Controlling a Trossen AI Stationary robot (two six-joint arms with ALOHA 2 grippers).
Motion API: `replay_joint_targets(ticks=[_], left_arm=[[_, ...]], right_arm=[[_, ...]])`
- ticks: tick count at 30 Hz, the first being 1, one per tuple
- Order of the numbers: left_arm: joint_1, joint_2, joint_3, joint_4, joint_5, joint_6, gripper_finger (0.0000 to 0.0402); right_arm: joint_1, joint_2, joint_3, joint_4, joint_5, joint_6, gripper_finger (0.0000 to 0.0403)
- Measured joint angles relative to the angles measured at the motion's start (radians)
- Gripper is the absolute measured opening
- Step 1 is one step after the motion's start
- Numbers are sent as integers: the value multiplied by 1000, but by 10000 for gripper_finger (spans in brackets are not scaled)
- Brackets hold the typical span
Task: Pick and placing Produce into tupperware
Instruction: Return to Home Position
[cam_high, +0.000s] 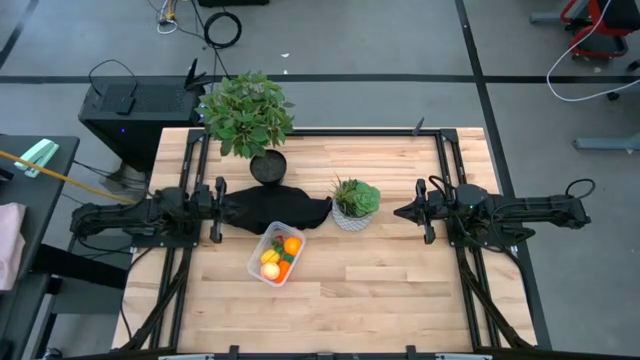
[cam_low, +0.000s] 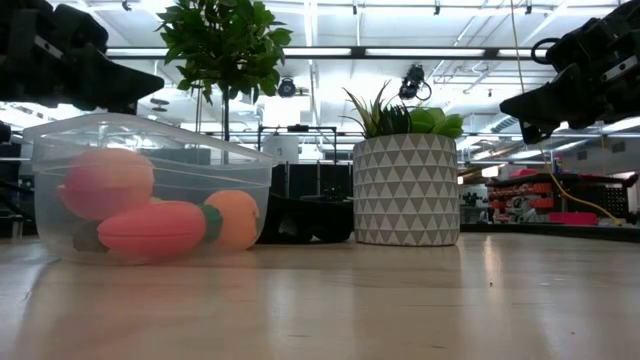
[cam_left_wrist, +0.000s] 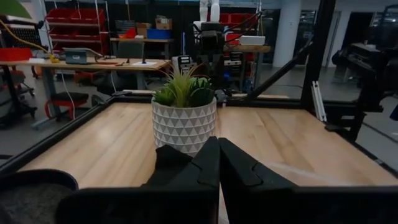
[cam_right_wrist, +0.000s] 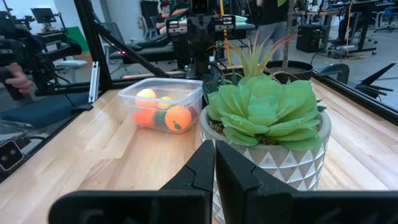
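The clear tupperware (cam_high: 276, 255) sits on the table's near middle and holds the produce: a round orange (cam_high: 291, 245), a yellow piece (cam_high: 270, 257), an orange carrot (cam_low: 155, 229) and a pink-red fruit (cam_low: 105, 181). It also shows in the right wrist view (cam_right_wrist: 163, 102). My left gripper (cam_high: 228, 207) is shut and empty above the table's left part, clear of the tupperware. My right gripper (cam_high: 398, 211) is shut and empty at the right, facing the white patterned pot. The strawberry shows in the tupperware too.
A white triangle-patterned pot with a green succulent (cam_high: 354, 203) stands mid-table between the grippers. A tall leafy plant in a dark pot (cam_high: 248, 115) stands at the far edge. A black cloth (cam_high: 280, 207) lies between them. Bare wood (cam_high: 380, 290) lies along the near side.
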Motion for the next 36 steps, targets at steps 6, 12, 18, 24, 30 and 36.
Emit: replay_joint_targets(ticks=[6, 12, 18, 24, 30, 36], left_arm=[[0, 0, -1, 8, -2, -18, 37], [0, 0, -1, 14, -4, -18, 51], [0, 0, -1, 18, -5, -18, 47], [0, 0, -1, 23, -5, -18, 41], [0, 0, -1, 24, -3, -18, 46], [0, 0, -1, 25, -3, -18, 46]], right_arm=[[0, 0, 0, 0, 0, 0, 23], [0, 0, 0, 0, 0, 0, 23], [0, 0, 0, 0, 0, 0, 23], [-1, 0, 0, 0, 0, -119, 23], [0, 0, 0, 0, 0, -209, 23], [0, 0, 0, 0, 0, -209, 23]])
